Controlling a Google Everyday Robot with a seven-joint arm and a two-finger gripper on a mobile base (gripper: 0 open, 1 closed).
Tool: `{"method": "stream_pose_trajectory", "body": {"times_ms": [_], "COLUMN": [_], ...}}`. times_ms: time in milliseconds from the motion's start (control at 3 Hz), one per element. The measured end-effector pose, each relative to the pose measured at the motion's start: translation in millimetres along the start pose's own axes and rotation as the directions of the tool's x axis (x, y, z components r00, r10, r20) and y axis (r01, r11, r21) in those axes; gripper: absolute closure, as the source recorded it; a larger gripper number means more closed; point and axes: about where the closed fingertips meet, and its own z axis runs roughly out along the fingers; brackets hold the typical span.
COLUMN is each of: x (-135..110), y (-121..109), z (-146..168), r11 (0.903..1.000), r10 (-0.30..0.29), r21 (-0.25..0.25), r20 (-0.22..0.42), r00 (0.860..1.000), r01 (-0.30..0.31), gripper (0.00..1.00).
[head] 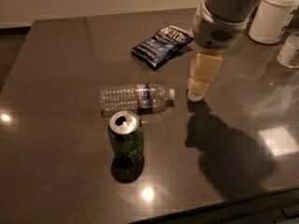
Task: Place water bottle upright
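Observation:
The water bottle (pixel 135 97) lies on its side on the dark table (pixel 56 69), clear and ribbed, with a red-blue label band and its white cap pointing right. My gripper (pixel 197 93) hangs from the grey arm at the upper right, its tip well above the table just right of the bottle's cap. It holds nothing that I can see.
A green soda can (pixel 125 136) stands upright just in front of the bottle. A dark blue chip bag (pixel 161 44) lies behind it. A white container (pixel 272 15) and a clear container (pixel 290 49) stand at the far right. The table's front edge runs along the bottom right.

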Motion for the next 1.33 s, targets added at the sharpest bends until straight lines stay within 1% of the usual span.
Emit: {"method": "stream_pose_trajectory", "body": {"times_ms": [333, 667, 1000, 1333], "x": [-20.5, -38.4, -57.3, -68.8], "y": [-12.8, -16.9, -9.4, 3.1], "z": [24.4, 49.2, 70.0, 84.9], "r11": [0.9978, 0.9897, 0.9778, 0.9653], "r10": [-0.036, -0.069, -0.108, -0.141], "r21": [-0.056, -0.125, -0.178, -0.218], "r20": [0.002, 0.012, 0.026, 0.03], "r00": [0.999, 0.998, 0.994, 0.99], "r01": [0.036, 0.07, 0.11, 0.144], "gripper": [0.0, 0.0, 0.0, 0.0]}}
